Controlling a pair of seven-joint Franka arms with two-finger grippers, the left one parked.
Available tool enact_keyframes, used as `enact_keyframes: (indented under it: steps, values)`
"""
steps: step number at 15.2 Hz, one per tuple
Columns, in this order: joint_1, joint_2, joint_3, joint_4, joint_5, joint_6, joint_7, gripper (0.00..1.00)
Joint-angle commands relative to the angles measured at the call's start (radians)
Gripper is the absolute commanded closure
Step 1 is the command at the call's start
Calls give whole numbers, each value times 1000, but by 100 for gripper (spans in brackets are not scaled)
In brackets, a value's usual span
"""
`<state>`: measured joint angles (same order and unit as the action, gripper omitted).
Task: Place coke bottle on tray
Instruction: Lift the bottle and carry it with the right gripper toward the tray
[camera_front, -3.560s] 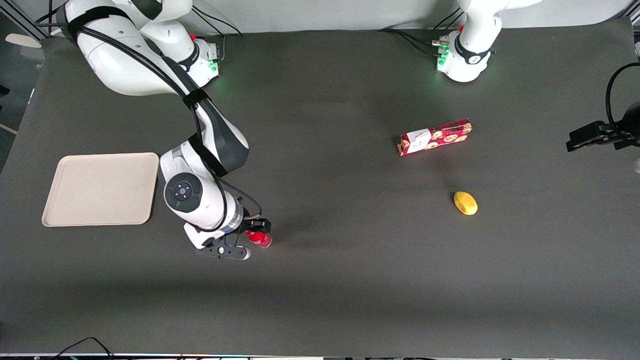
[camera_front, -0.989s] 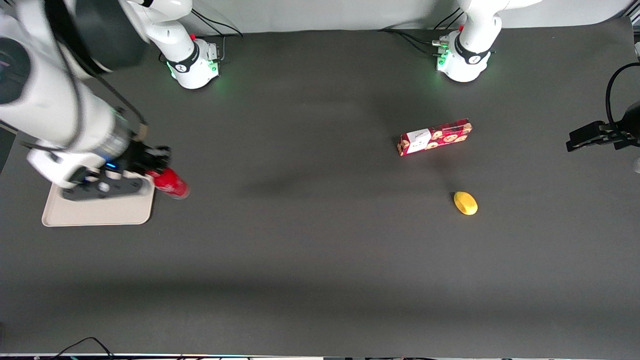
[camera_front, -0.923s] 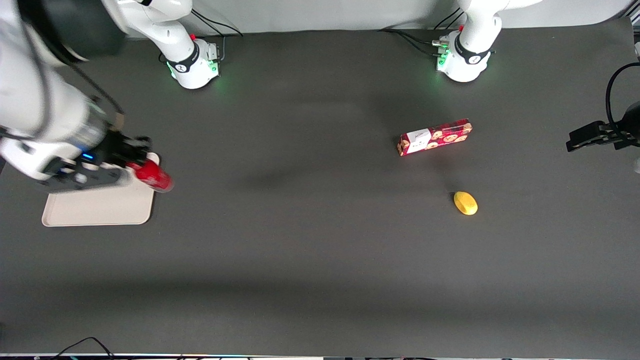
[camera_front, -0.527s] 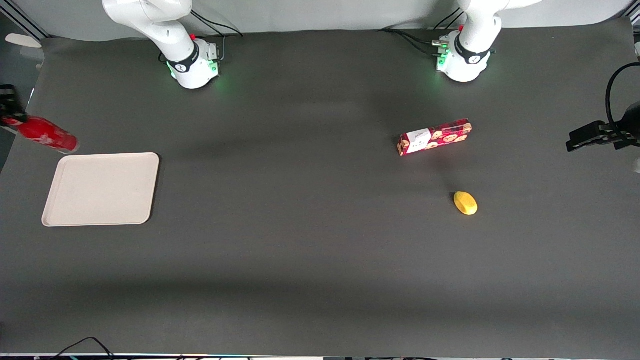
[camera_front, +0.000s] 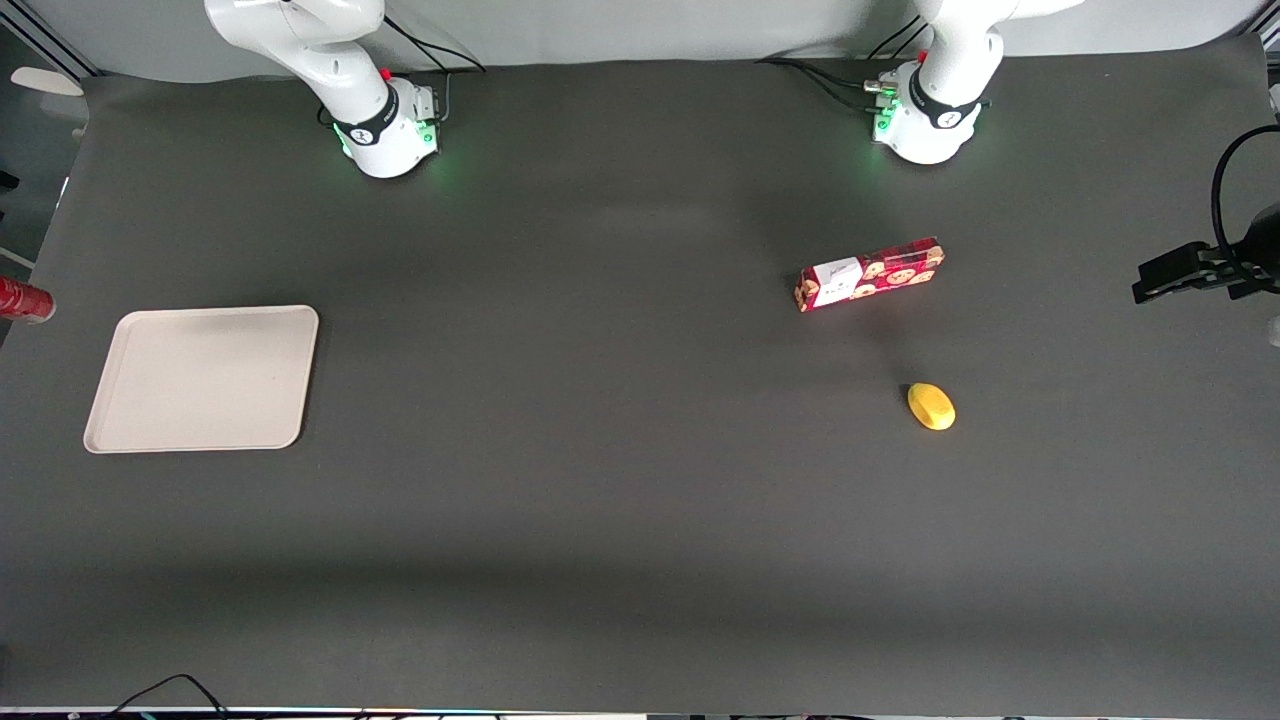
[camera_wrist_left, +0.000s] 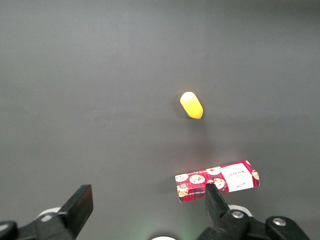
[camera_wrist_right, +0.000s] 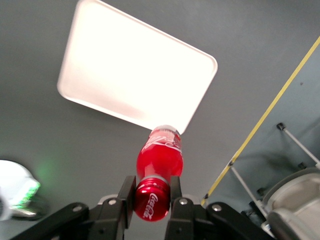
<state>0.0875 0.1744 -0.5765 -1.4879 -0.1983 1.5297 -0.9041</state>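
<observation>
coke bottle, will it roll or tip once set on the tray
The coke bottle is slim and round, so it probably tips easily and would roll if laid down. The gripper has its jaws shut on the cap end; the tray looks flat.

- Even overhead light falls on my counter (camera_front: 640, 450); a broad soft shadow band runs across it nearer the front camera than the tray (camera_front: 200, 378).
- From my wrist, the tray (camera_wrist_right: 135, 80) glares nearly white, its rim a clear pinkish edge.
- My tool (camera_wrist_right: 152, 192), clamped on the coke bottle (camera_wrist_right: 159, 165), is close and slightly soft.
- Green glow marks my arm base (camera_front: 385, 140).
</observation>
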Motion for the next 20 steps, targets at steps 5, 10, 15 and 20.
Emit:
enact_keyframes:
  steps: [5, 10, 15, 20]
  values:
    - [20, -23, -186, -382, 40, 420, -187, 100]
    - [17, -6, -190, -482, 77, 544, -203, 100]
    - [3, 46, -197, -485, 166, 584, -278, 100]
    - [-12, 95, -198, -485, 246, 612, -338, 100]
